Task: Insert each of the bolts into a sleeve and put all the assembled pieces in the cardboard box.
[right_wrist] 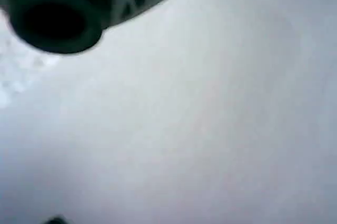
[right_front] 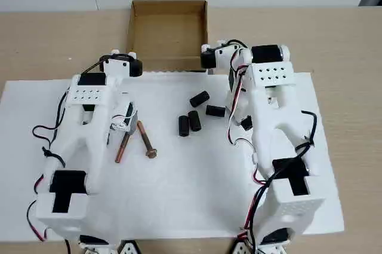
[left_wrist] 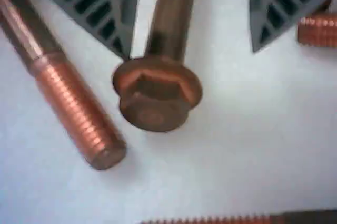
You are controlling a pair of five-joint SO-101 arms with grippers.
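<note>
Copper-coloured bolt (left_wrist: 157,95) with a flanged hex head lay on the white paper (right_front: 179,182). Its smooth shank sat between the left gripper's (left_wrist: 189,47) wide-apart ribbed grey jaws, nothing gripped. A second bolt (left_wrist: 68,92) lay just beside it. The right gripper (right_front: 242,116) hung low by a black tubular sleeve (right_wrist: 52,21); couldn't tell its grip.

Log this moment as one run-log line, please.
left claw: open around bolt | sleeves: loose | box: empty
</note>
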